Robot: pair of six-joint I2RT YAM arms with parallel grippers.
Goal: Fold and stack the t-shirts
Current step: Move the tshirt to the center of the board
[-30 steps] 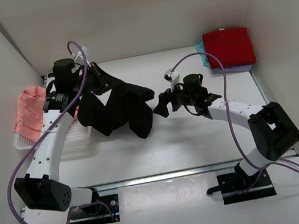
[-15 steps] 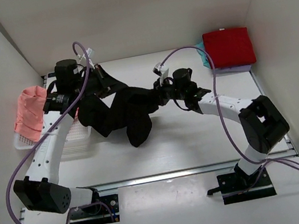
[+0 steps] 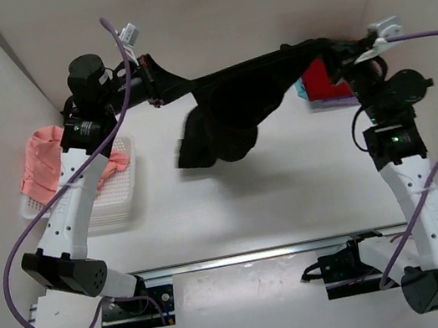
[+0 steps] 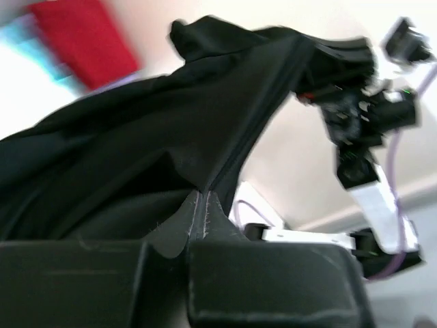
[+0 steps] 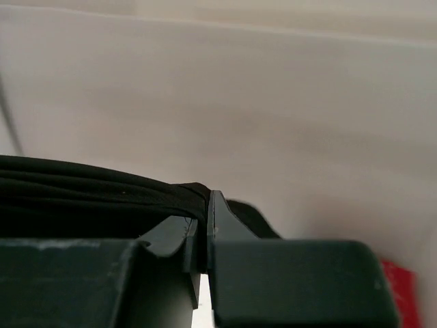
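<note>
Black t-shirt (image 3: 230,107) stretched mid-air, upper centre | left gripper (image 3: 156,86) and right gripper (image 3: 340,49) each clamped on an edge | risk: thin pinch slips under tension, shirt drops bunched

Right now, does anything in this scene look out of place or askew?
Yes. The black t-shirt, pinched between the left gripper and right gripper, hangs in a twisted bunch instead of spread flat. The salmon-pink shirt spills over the rim of the white basket.
</note>
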